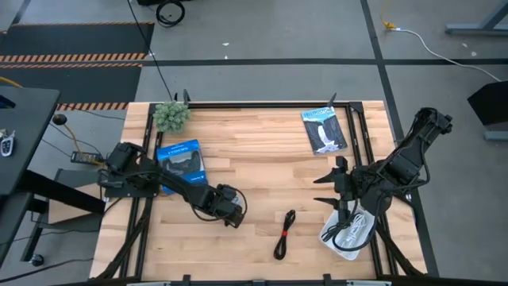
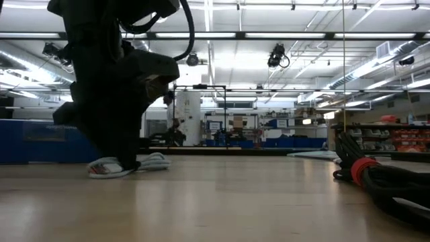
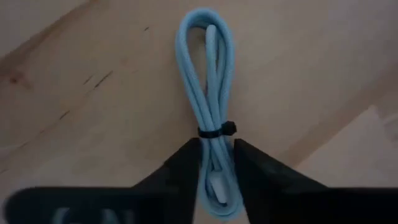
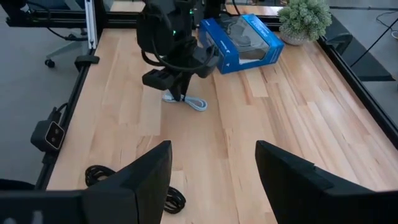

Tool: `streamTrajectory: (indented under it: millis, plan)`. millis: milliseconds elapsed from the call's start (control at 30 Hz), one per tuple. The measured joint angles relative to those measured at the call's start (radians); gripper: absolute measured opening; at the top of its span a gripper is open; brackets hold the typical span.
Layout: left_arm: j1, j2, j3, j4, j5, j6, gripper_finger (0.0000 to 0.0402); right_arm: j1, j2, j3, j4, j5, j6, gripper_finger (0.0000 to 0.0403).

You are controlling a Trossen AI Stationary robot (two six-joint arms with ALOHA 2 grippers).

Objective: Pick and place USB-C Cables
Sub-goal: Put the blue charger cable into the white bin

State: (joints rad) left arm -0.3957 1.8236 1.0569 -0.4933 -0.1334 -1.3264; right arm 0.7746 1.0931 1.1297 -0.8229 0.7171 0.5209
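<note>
High view: the left tool sits low on the bench, just beside the blue box; the black cable with red lies well apart from that box.

Left wrist view: its fingers clench the light blue cable.

Right wrist view: the right tool is released, hovering far from the box.

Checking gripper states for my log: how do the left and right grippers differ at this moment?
The left gripper is down at the table with its fingers on either side of a pale tied cable; the right gripper is open on nothing. The left is beside the blue box; the right is near the right edge by the white cable. Both are dark two-finger grippers.
</note>
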Motion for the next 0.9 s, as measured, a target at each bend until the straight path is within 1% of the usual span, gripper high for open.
streamTrajectory:
  millis: [167, 200, 367, 500, 633, 700, 800, 900]
  plan:
    - [-0.008, -0.003, 0.001, 0.004, 0.022, 0.004, 0.0020, 0.000, 0.000, 0.000, 0.001, -0.002, 0.000, 0.0238]
    - [-0.010, -0.003, 0.002, 0.004, 0.022, 0.003, 0.0015, 0.000, 0.000, 0.000, 0.001, -0.003, 0.000, 0.0238]
    - [-0.013, -0.021, -0.001, -0.004, 0.033, 0.003, 0.0016, 0.000, 0.000, 0.000, 0.002, -0.003, -0.018, 0.0238]
    - [-0.017, -0.084, 0.002, 0.005, 0.002, 0.023, 0.0015, -0.002, 0.000, 0.000, 0.003, 0.002, -0.027, 0.0238]
    - [-0.030, -0.140, 0.034, 0.050, -0.114, 0.130, 0.0014, -0.031, 0.000, 0.000, 0.018, -0.008, 0.028, 0.0234]
    - [-0.030, -0.158, 0.069, 0.083, -0.185, 0.196, 0.0014, -0.066, 0.000, 0.000, 0.040, -0.048, 0.025, 0.0226]
    - [-0.027, -0.167, 0.118, 0.145, -0.316, 0.314, 0.0014, -0.123, 0.000, 0.000, 0.124, -0.122, -0.050, 0.0210]
    - [-0.026, -0.168, 0.174, 0.244, -0.460, 0.477, 0.0018, -0.179, 0.000, 0.000, 0.255, -0.198, -0.134, 0.0200]
